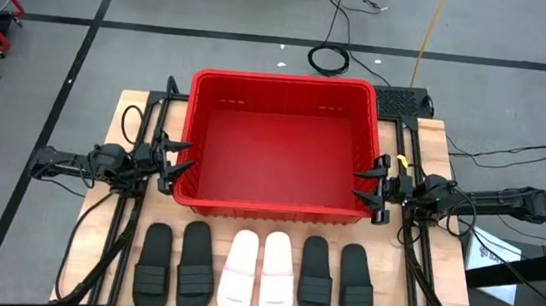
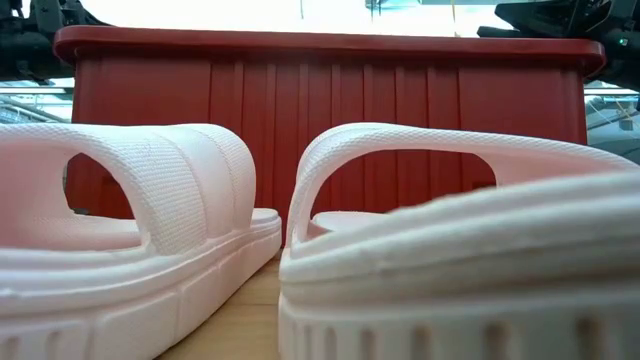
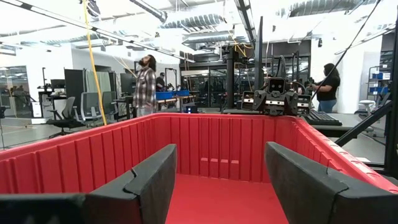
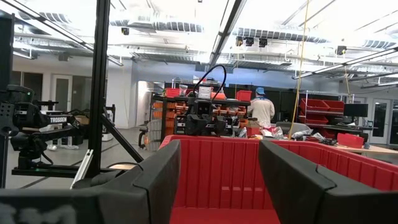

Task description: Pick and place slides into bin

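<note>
The floor (image 1: 217, 7) is grey with dark lines across it. A black cable (image 1: 330, 58) lies coiled on it, and a yellow cord (image 1: 428, 27) runs past. The table (image 1: 127, 109) is light wood. The room is big and bright, with pipes and lights on the ceiling (image 3: 186, 25). An office chair (image 3: 65, 115) stands by a desk. Shelves (image 4: 323, 109) hold red boxes. A person in a plaid shirt (image 3: 145, 84) stands far back.

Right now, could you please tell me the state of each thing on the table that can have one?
bin: upright, nothing inside.
black slides: four, flat on the table, outer places of the row, outside the bin.
white slides: two, side by side mid-row, soles down.
left pincer: open, at the bin's left wall, holding nothing.
right pincer: open, at the bin's right wall, holding nothing.
</note>
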